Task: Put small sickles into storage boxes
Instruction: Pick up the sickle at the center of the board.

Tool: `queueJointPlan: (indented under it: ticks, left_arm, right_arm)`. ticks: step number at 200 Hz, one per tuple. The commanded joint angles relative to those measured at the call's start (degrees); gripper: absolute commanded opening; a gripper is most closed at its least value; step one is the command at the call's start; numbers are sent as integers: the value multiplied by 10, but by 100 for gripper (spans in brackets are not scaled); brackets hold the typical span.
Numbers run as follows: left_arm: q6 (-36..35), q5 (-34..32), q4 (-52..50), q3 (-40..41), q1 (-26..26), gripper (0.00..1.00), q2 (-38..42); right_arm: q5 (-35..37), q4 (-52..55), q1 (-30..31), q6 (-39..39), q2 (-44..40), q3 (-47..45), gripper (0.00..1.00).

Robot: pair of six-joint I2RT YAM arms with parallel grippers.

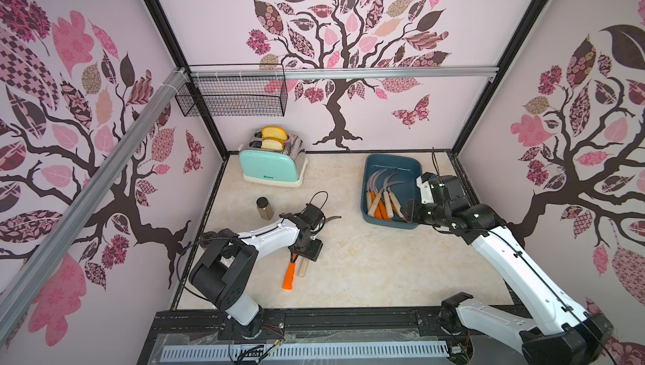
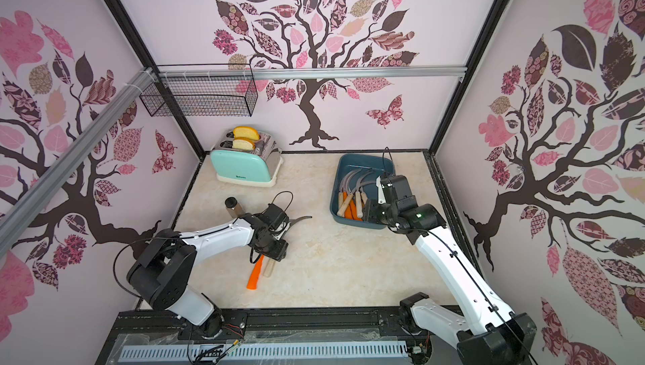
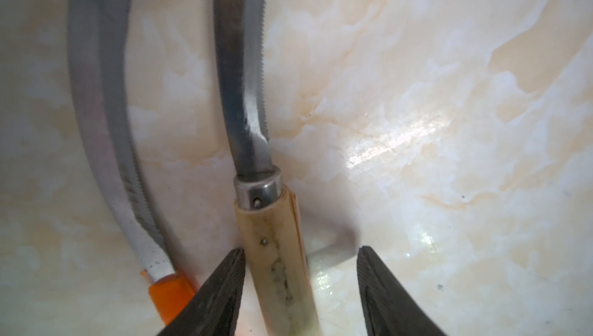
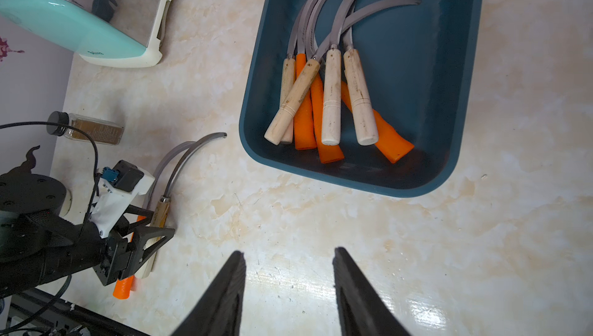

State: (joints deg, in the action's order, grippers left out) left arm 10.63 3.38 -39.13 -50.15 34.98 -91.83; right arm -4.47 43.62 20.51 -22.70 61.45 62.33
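Two small sickles lie side by side on the marble table. One has a pale wood handle, the other an orange handle; their blades curve away under my left arm. My left gripper is down over them and open. The wood handle is between its jaws, against one finger, with a gap to the other. The teal storage box at the back right holds several sickles with mixed handles. My right gripper hovers open and empty above the table by the box's near end.
A mint toaster with two bread slices stands at the back left. In front of it is a small spice jar, close to my left arm. On the back wall hangs a black wire basket.
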Motion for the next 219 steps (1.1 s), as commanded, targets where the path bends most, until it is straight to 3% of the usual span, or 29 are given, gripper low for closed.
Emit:
queueJointPlan:
  ticks: [1, 156, 219]
  left_arm:
    - [-1, 9, 3, 1, 5, 55, -16]
    - [11, -21, 6, 1, 13, 29, -20]
    - [11, -24, 7, 2, 13, 9, -12]
  right_arm:
    - [6, 10, 1, 3, -4, 10, 49]
    - [3, 7, 1, 6, -2, 10, 49]
    - [4, 5, 1, 6, -5, 5, 49]
